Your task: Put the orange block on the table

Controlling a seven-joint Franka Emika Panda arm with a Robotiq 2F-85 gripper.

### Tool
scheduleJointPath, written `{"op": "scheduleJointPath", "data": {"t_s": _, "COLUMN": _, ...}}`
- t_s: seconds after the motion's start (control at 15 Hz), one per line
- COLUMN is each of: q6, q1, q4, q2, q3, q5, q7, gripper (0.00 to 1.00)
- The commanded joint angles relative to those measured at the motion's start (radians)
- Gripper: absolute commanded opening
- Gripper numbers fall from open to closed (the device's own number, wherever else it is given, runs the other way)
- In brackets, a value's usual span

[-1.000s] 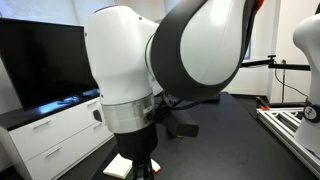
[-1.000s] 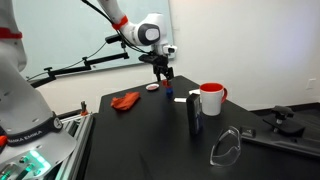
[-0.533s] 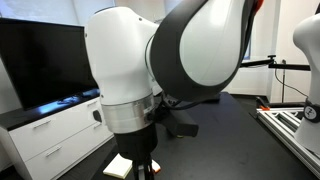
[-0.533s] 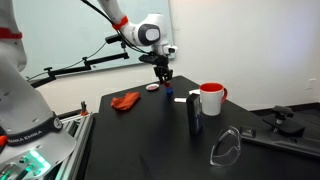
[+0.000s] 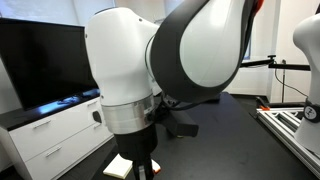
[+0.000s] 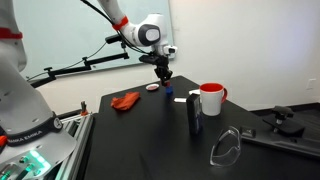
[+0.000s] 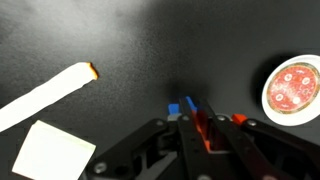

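In the wrist view my gripper (image 7: 195, 108) is shut, with a sliver of the orange block (image 7: 201, 128) showing between its dark fingers (image 7: 222, 135). More orange peeks out just right of them. A small blue block (image 7: 174, 107) sits directly beyond the fingertips on the black table (image 7: 120, 40). In an exterior view the gripper (image 6: 166, 78) hangs fingers-down over the far middle of the table (image 6: 150, 140), left of the white mug (image 6: 211, 99); the blue block shows just below the fingertips there.
A pale flat stick (image 7: 45, 95), a white square (image 7: 50, 155) and a round red-and-white disc (image 7: 293, 88) lie around the gripper. A red crumpled thing (image 6: 125, 101), a dark bottle (image 6: 195, 115) and clear glasses (image 6: 227, 147) also lie on the table. A white cabinet (image 5: 50, 135) stands beside it.
The fingers have closed from open to shut. The arm has stayed in the same place over the table.
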Motion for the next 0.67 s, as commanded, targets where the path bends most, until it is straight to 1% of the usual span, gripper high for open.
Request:
{"op": "scheduleJointPath", "data": {"t_s": 0.0, "q6": 0.012, "q1": 0.004, "q4": 0.004, "q2": -0.01, "q3": -0.005, "q5": -0.018, "q7": -0.017, "gripper": 0.03}}
{"op": "scheduleJointPath", "data": {"t_s": 0.2, "q6": 0.016, "q1": 0.002, "q4": -0.015, "q2": -0.035, "q3": -0.001, "q5": -0.019, "q7": -0.018, "gripper": 0.03}}
{"op": "scheduleJointPath", "data": {"t_s": 0.47, "q6": 0.012, "q1": -0.015, "q4": -0.107, "q2": -0.156, "q3": 0.012, "q5": 0.008, "q7": -0.032, "gripper": 0.03}}
{"op": "scheduleJointPath", "data": {"t_s": 0.6, "q6": -0.034, "q1": -0.016, "q4": -0.166, "q2": -0.228, "q3": -0.007, "q5": -0.021, "q7": -0.015, "gripper": 0.03}}
